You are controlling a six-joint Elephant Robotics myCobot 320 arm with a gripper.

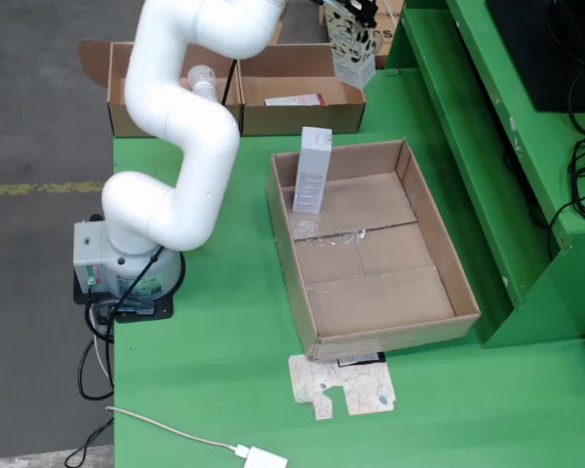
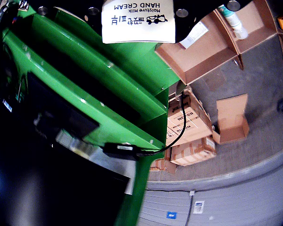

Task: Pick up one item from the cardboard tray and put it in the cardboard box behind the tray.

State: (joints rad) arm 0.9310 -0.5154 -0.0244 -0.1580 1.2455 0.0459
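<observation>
The hand (image 1: 351,12) grips a hand cream carton (image 1: 352,54), hanging it over the far box's (image 1: 302,97) right edge, still carrying it; another carton (image 1: 312,171) stands in the tray (image 1: 468,312).

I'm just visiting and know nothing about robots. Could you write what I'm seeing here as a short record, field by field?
Robot: one white arm bolted at the edge of a green table
Gripper: gripper raised near the top of the fixed view, carrying a hand cream box
Label: the gripper's own view reads "HAND CREAM" on the box
Cardboard tray: cardboard tray with one white carton standing upright at its far end
Boxes behind the tray: open cardboard box with something flat inside
Progress: the carried box is not yet set down
</observation>
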